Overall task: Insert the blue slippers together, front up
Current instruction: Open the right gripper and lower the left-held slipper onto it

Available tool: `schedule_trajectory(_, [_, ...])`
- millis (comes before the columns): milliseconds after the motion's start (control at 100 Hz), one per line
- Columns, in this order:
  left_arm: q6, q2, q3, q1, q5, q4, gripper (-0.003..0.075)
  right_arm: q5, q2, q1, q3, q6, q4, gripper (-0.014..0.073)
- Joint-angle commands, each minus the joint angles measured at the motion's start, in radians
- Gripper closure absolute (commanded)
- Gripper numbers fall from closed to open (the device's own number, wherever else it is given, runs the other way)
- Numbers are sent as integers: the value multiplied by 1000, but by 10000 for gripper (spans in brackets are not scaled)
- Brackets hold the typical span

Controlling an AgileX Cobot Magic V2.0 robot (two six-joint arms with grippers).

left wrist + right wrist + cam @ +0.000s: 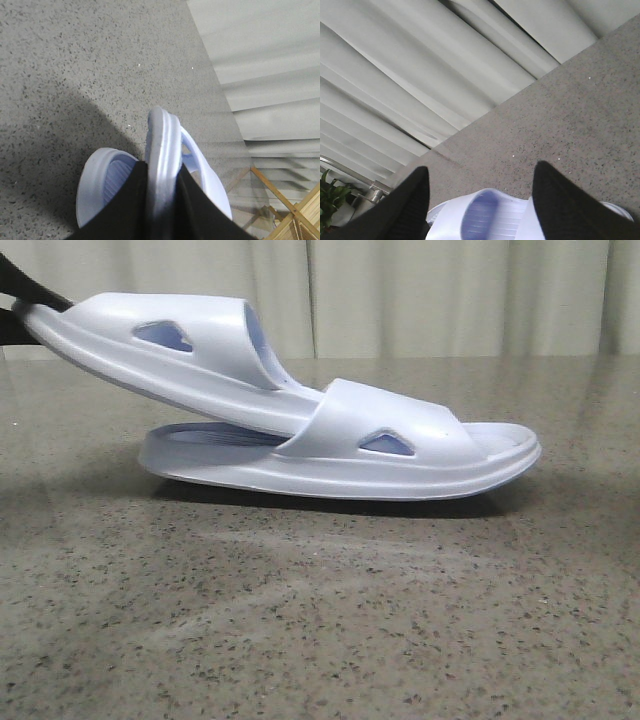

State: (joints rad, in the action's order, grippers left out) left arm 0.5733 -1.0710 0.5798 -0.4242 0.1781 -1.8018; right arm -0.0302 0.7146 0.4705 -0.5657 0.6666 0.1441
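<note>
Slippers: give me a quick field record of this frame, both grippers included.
lower slipper: lies on the table, toe to the right in the front view
upper slipper: tilted, toe end raised at left, heel end tucked under the lower slipper's strap
left gripper: shut on the upper slipper's toe edge
right gripper: open, fingers apart above the lower slipper, not touching it as far as the wrist view shows
nesting: partly in; the upper sole is not yet flat on the lower footbed
</note>
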Motion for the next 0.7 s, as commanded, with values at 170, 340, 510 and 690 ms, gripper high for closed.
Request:
schedule_trajectory(170, [-31, 14, -2, -10, 6, -59, 704, -87, 2, -6, -27, -11, -16, 207])
schedule_trajectory(340, [-41, 14, -17, -10, 6, -59, 704, -91, 2, -6, -27, -11, -16, 207])
schedule_trajectory(510, [-41, 14, -17, -10, 8, -59, 704, -92, 2, -6, -27, -11, -17, 207])
schedule_trajectory(690, [-41, 14, -17, -10, 12, -59, 704, -95, 2, -6, -27, -11, -17, 207])
